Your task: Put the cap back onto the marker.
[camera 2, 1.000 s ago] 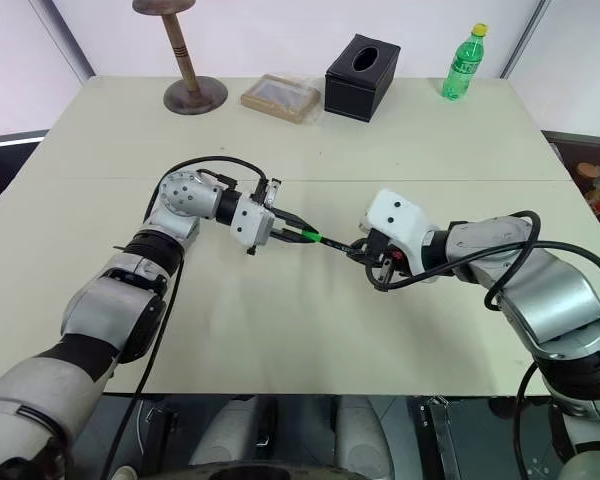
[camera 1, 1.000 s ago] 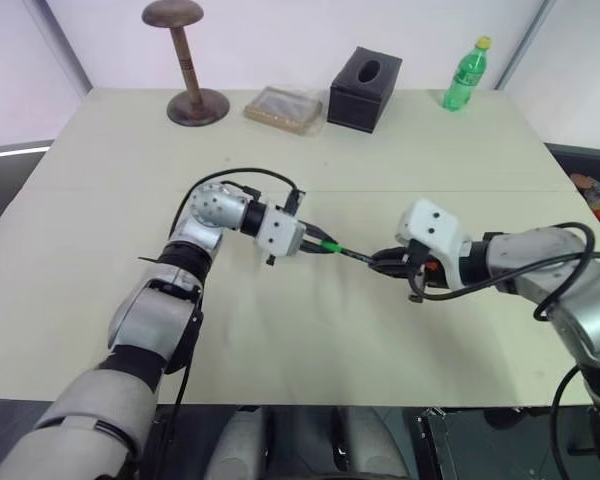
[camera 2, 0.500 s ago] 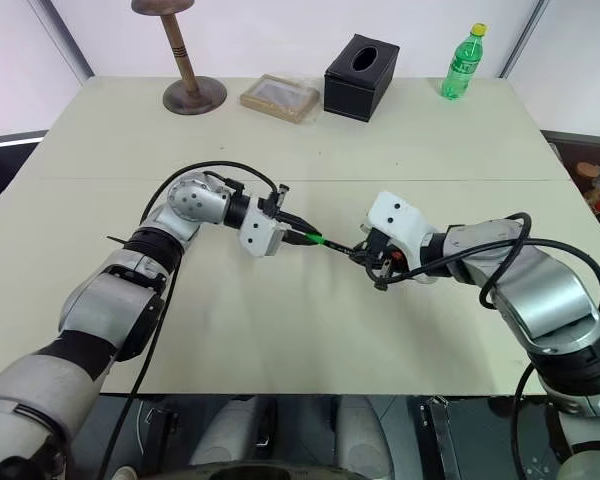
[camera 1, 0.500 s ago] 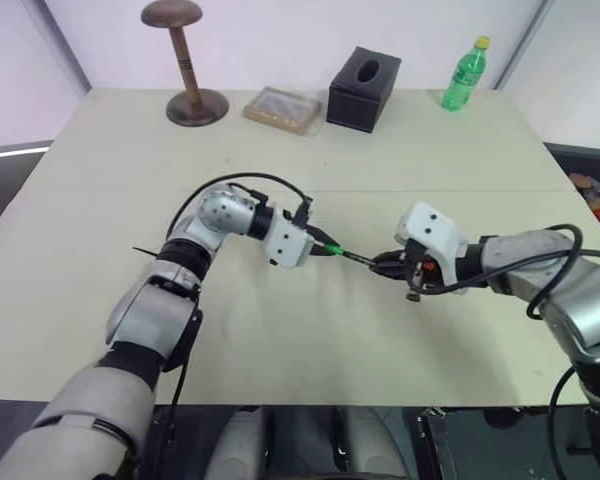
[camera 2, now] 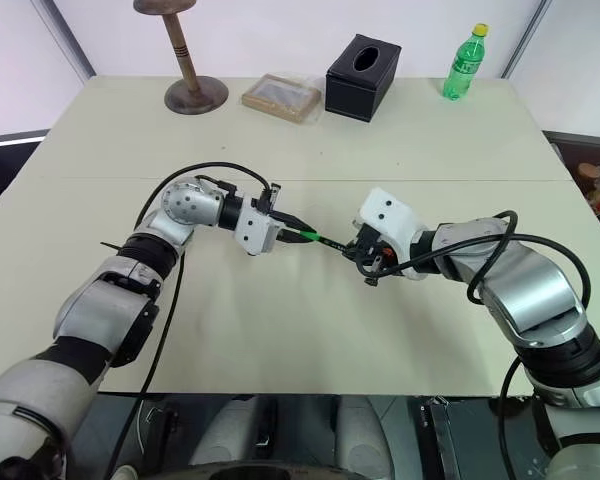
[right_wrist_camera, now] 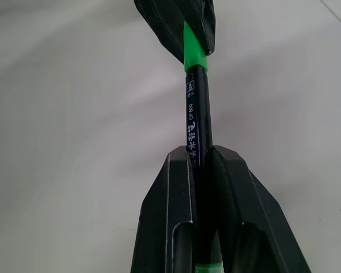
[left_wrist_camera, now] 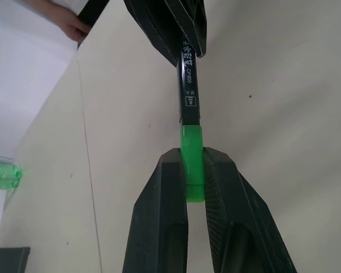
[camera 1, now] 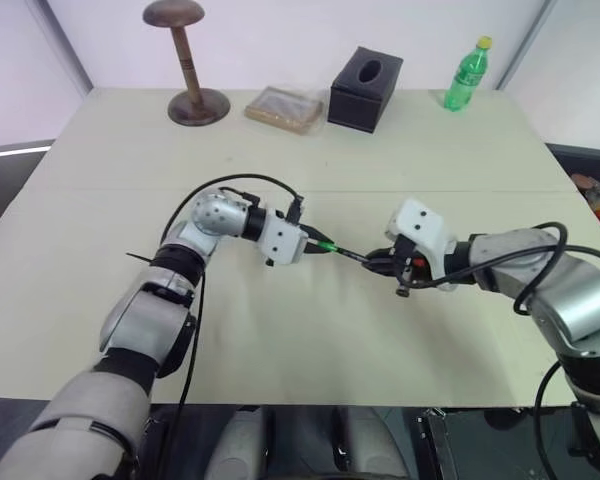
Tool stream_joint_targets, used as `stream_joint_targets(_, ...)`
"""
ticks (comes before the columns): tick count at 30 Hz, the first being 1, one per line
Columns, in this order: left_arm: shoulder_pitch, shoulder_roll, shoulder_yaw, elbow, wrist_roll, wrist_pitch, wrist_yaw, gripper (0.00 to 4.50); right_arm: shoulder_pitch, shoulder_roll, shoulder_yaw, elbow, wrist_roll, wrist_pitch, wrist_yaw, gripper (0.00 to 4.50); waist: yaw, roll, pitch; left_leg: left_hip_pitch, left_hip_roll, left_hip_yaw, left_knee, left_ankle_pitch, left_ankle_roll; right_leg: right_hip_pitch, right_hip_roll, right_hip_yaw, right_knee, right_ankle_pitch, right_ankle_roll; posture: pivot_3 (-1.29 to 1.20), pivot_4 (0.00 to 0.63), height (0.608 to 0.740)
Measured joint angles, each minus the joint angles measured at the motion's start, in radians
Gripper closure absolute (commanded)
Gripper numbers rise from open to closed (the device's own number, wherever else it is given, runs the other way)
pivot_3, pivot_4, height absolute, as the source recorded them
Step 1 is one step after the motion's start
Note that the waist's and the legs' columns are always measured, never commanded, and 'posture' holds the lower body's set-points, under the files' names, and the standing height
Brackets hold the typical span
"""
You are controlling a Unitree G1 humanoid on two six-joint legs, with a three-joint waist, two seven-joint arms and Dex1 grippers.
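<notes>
**While both grippers hold on: cap joined to barrel, release outstanding**

Although the joint is small in the head views, the wrist views show the parts plainly.

Item 1, bright green plastic cap (left_wrist_camera: 192,165): pinched between the two black fingers of the left gripper (camera 1: 318,247), above the middle of the pale beige table (camera 1: 280,340). Its open end meets the barrel with no gap visible.

Item 2, slim black marker (right_wrist_camera: 194,114) with white printed lettering: the barrel is clamped by the right gripper (camera 1: 378,263), whose fingers press on it from both sides. A second green part shows at the tail end. The marker runs in a straight line from one gripper to the other, clear of the table.

Condition: cap and barrel are in line and joined, with no writing tip exposed. The cap looks seated, but whether it is pushed fully home cannot be read from these views.

Judged done: both parts taken up, aligned, cap slid over the tip.

Judged left: perhaps a last squeeze together to make sure of the seat, then letting go and setting the capped marker down.

Also on the table, well apart along the far edge: turned wooden stand (camera 1: 187,60), shallow tan tray (camera 1: 283,108), black tissue box (camera 1: 365,75), green plastic bottle (camera 1: 466,75).
</notes>
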State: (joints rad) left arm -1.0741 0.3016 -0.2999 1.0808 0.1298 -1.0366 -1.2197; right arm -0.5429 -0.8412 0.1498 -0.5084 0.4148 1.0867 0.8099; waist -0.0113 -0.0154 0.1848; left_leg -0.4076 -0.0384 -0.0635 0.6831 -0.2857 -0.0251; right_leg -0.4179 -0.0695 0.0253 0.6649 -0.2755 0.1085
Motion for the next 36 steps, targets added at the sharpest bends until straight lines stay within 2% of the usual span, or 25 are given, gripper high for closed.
stream_joint_targets(20,-0.002,-0.008,0.015,0.055,-0.012,-0.067,0.024,4.50,-0.029,0.022,-0.004,0.000,0.012,0.048,-0.009,4.48,0.000,0.000,0.000,0.000,0.000,0.000,0.000,0.000,0.000,0.000,0.000,0.000,0.000,0.000,0.000,0.00,0.150,0.740)
stream_joint_targets(22,-0.002,-0.008,0.016,0.055,-0.012,-0.065,0.024,3.55,-0.029,0.022,-0.004,0.000,0.013,0.048,-0.008,4.50,0.000,0.000,0.000,0.000,0.000,0.000,0.000,0.000,0.000,0.000,0.000,0.000,0.000,0.000,0.000,0.00,0.150,0.740)
stream_joint_targets(23,-0.002,-0.011,0.015,0.055,-0.013,-0.065,0.024,3.37,-0.029,0.024,-0.004,-0.001,0.018,0.046,-0.008,4.50,0.000,0.000,0.000,0.000,0.000,0.000,0.000,0.000,0.000,0.000,0.000,0.000,0.000,0.000,0.000,0.00,0.150,0.740)
stream_joint_targets(24,-0.004,-0.020,0.015,0.055,-0.014,-0.062,0.022,2.93,-0.029,0.029,-0.002,-0.007,0.024,0.041,-0.005,4.50,0.000,0.000,0.000,0.000,0.000,0.000,0.000,0.000,0.000,0.000,0.000,0.000,0.000,0.000,0.000,0.00,0.150,0.740)
stream_joint_targets(26,-0.004,-0.046,0.010,0.054,-0.018,-0.059,0.014,1.91,-0.036,0.034,0.008,-0.018,0.032,0.028,0.002,4.50,0.001,0.000,0.000,-0.001,0.000,0.000,0.000,0.000,0.000,0.000,0.000,0.000,0.000,0.000,0.000,0.00,0.150,0.740)
stream_joint_targets(28,-0.004,-0.041,0.008,0.054,-0.023,-0.056,0.001,0.72,-0.038,0.028,0.010,-0.018,0.032,0.017,0.004,4.50,0.000,0.000,0.000,-0.001,0.000,0.000,0.000,0.000,0.000,0.000,0.000,0.000,0.000,0.000,0.000,0.00,0.150,0.740)
stream_joint_targets(29,-0.004,-0.034,0.008,0.053,-0.025,-0.055,-0.003,0.28,-0.038,0.021,0.010,-0.018,0.031,0.016,0.004,4.50,-0.002,0.000,0.000,-0.001,0.000,0.000,0.000,0.000,0.000,-0.001,0.000,0.000,0.000,0.000,0.000,0.00,0.150,0.740)
stream_joint_targets(30,-0.004,-0.026,0.009,0.051,-0.031,-0.050,-0.012,0.05,-0.037,0.010,0.010,-0.016,0.030,0.013,0.006,4.50,-0.003,0.000,0.000,-0.001,0.000,0.000,0.000,0.000,0.000,-0.001,0.001,0.000,0.000,0.000,0.000,0.00,0.150,0.740)
stream_joint_targets(36,0.028,0.032,0.020,-0.016,-0.112,0.035,-0.110,0.05,0.003,-0.036,0.007,0.005,0.020,-0.026,0.014,4.50,-0.002,0.000,0.000,-0.001,0.001,0.000,0.000,0.000,0.000,-0.001,0.001,0.000,0.000,0.000,0.000,0.00,0.150,0.740)
